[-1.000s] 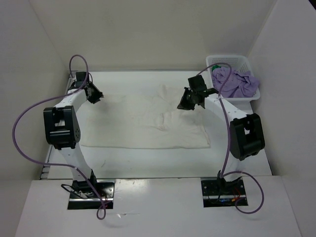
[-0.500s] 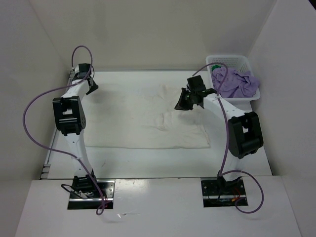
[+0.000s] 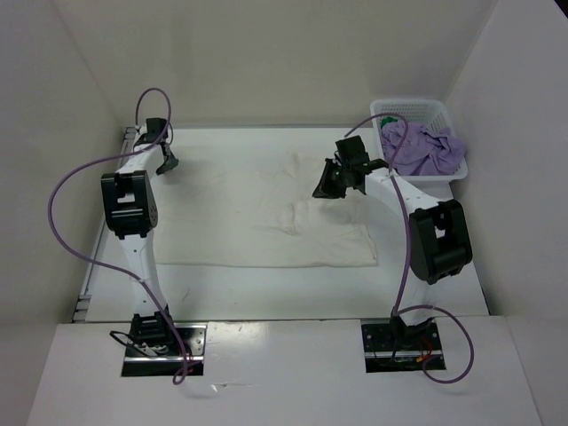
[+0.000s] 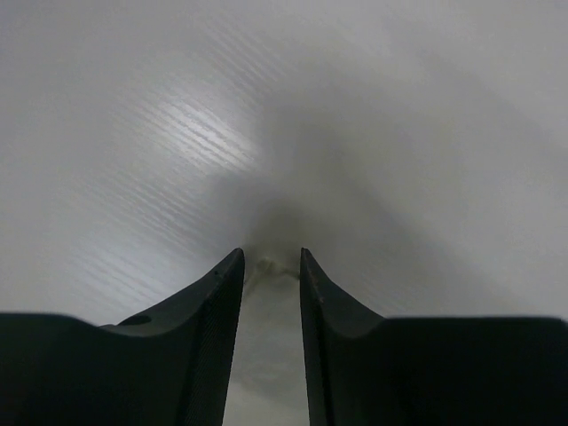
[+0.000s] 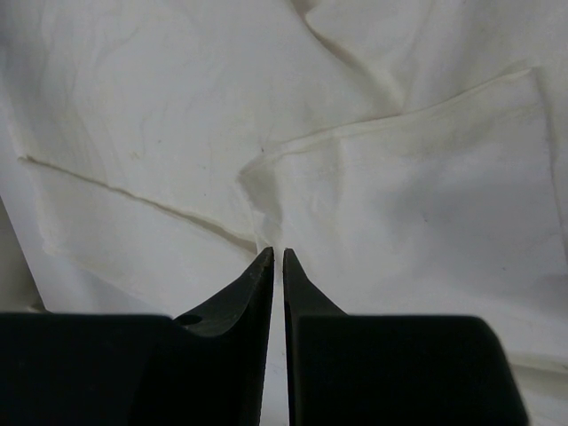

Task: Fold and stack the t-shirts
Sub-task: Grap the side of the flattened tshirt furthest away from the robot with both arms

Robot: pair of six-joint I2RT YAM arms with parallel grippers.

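Right, white t-shirt (image 3: 266,213) half-folded mid-worktop; my left claw (image 4: 271,266) part-open on its corner, right claw (image 5: 278,257) near-closed, empty; lilac t-shirt (image 3: 424,149) waits in basket (image 3: 417,110).

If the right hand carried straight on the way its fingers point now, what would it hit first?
Most likely the white t-shirt: the right hand, fingers nearly together, points at a raised fold of it just past the tips. Whether they already touch the cloth is unclear.

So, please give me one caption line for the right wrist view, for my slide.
Right gripper, fingers nearly together, poised above the creased white t-shirt.
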